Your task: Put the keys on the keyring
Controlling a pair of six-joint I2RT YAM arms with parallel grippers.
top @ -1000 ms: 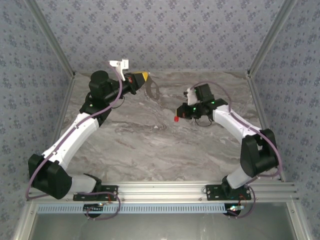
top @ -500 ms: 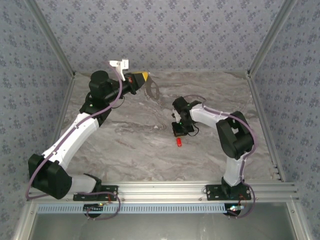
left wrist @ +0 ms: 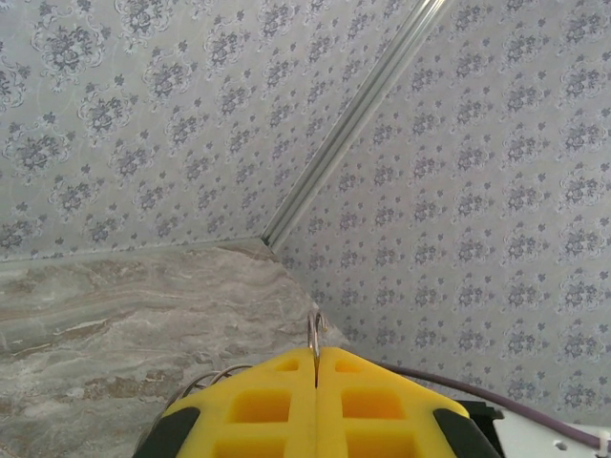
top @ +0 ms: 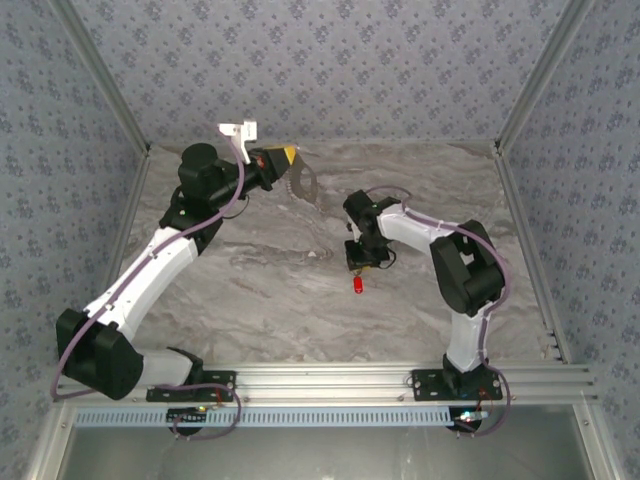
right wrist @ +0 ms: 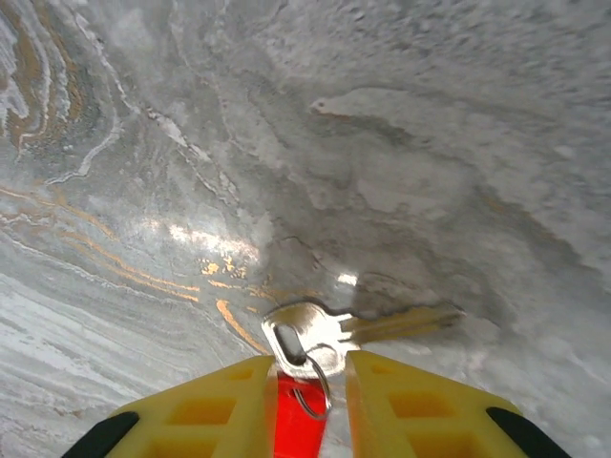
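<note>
Grey marble worktop (top: 260,290). Near its far edge, left gripper (top: 294,174), pressed together on the thin keyring (left wrist: 314,336). At mid-worktop, right gripper (right wrist: 310,367), pointing down, fingers slightly apart. Lying on the marble between those fingers, keys (right wrist: 325,329): silver blade, small red piece (top: 357,286).

The grey-veined marble table (top: 260,290) carries a silver key (right wrist: 325,329) lying flat on it, with a small red tag (right wrist: 298,429) at its bow.
</note>
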